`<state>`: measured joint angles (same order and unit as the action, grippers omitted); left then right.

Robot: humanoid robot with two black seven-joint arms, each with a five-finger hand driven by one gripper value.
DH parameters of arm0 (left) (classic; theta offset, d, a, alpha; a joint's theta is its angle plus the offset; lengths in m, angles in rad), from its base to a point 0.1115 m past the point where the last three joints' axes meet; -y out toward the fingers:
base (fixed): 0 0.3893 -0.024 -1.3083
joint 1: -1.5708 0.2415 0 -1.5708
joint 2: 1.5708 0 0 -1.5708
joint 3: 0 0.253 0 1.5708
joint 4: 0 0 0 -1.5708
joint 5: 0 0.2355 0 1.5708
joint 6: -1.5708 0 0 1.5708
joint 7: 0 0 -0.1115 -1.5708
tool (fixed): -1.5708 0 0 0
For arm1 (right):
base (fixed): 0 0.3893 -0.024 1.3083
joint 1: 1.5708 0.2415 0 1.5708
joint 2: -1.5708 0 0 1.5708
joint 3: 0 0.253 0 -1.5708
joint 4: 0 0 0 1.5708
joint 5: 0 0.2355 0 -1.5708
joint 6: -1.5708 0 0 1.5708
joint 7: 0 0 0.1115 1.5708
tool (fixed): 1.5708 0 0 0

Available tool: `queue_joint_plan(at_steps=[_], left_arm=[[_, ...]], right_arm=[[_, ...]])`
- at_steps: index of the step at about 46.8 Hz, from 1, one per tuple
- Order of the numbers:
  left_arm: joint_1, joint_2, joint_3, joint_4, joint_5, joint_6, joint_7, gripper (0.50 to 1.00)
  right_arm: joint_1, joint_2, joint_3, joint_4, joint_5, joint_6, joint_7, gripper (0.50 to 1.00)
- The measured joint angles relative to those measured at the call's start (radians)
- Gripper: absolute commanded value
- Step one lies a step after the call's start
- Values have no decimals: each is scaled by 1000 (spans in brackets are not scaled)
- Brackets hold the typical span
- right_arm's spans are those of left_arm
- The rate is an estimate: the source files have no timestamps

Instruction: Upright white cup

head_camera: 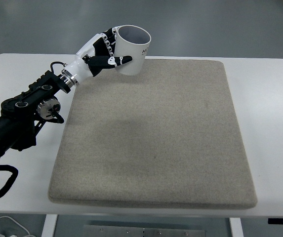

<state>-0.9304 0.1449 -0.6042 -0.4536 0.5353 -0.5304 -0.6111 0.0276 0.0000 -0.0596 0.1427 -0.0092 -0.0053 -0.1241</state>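
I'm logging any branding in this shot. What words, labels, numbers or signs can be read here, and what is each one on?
White cup, held by the left hand: dark lettering on its side, starting with 'H', the rest curving out of view.
Grey mat: no text.
White table: no text.
Nothing else in view carries readable print.

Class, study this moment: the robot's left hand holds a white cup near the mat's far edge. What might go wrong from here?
1. The white cup is held above the grey mat; if the left hand releases early, it may tip over.
2. It sits near the mat's far edge, so its base might land half off and wobble.
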Motion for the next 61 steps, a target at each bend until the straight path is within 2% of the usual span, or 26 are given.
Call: queue_joint_plan(at_steps=[14, 24, 31, 51, 55, 61], left_arm=[[41, -47, -1, 22, 1, 22, 0, 589], [44, -107, -1, 90, 1, 90, 0, 589], [53, -121, -2, 95, -1, 118, 0, 591], [90, -124, -1, 95, -21, 139, 0, 606], [90, -123, 2, 95, -21, 139, 0, 621], [90, -123, 7, 96, -20, 141, 0, 688]], right_arm=[[0, 0, 1, 0, 0, -2, 0, 930], [0, 0, 3, 0, 0, -2, 0, 930], [0, 0, 3, 0, 0, 0, 0, 930], [0, 0, 3, 0, 0, 2, 0, 930], [0, 0, 3, 0, 1, 2, 0, 930], [0, 0, 1, 0, 1, 4, 0, 930]])
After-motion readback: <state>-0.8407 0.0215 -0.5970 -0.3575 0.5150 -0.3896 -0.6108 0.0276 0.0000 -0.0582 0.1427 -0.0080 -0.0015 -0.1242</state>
